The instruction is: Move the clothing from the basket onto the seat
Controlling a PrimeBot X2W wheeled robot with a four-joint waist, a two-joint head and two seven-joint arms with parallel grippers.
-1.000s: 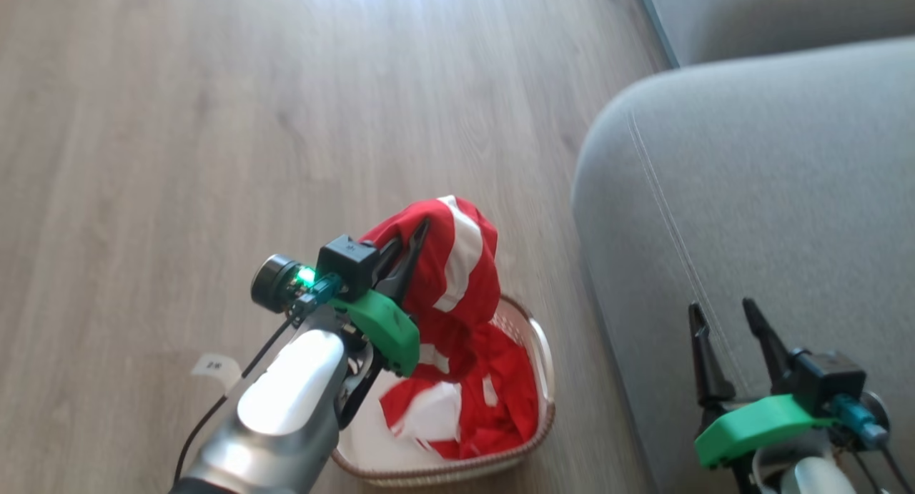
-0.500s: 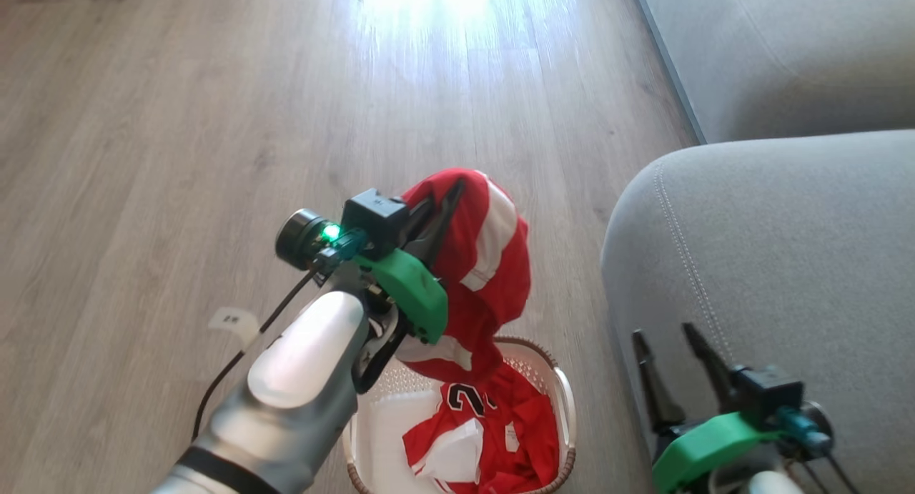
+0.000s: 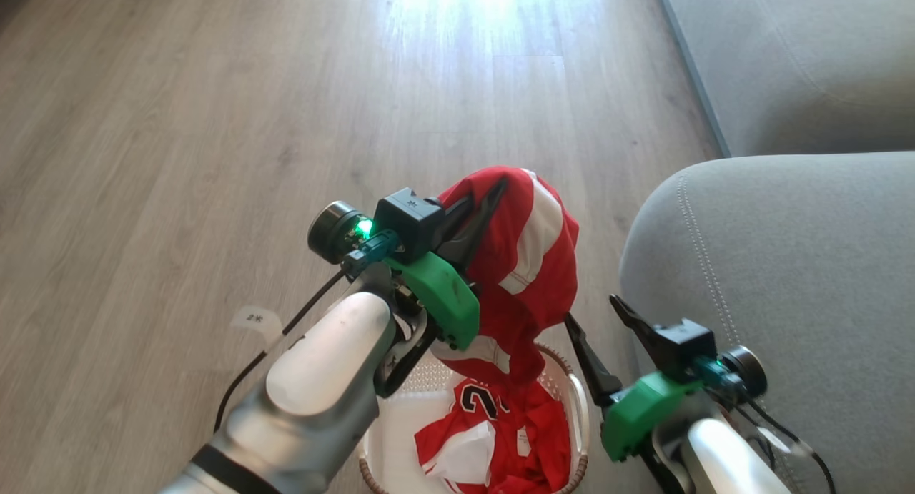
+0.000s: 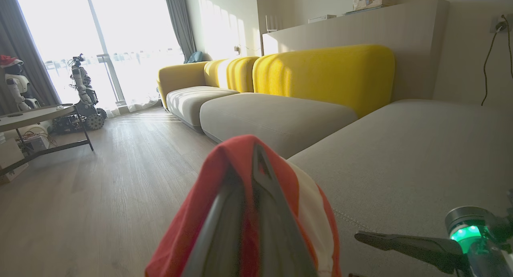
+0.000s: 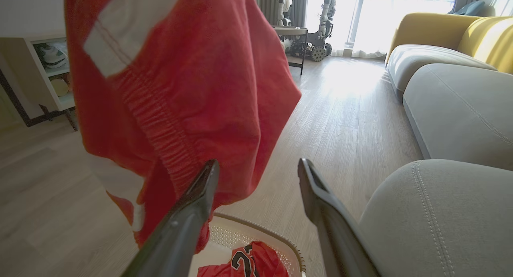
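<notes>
Clothing (image 3: 532, 265), one piece of two, is clamped by the closed left end effector (image 3: 493, 194); the right end effector (image 3: 590, 308) is spread wide.

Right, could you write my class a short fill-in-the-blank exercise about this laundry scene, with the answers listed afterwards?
1. The left claw is shut on a red garment with ____ trim.
2. The right claw is ____, holding nothing.
3. The basket sits on the floor beside a ____ sofa.
4. The jersey lying in the basket bears a number printed in ____.
Missing words: white; open; grey; black.
</notes>
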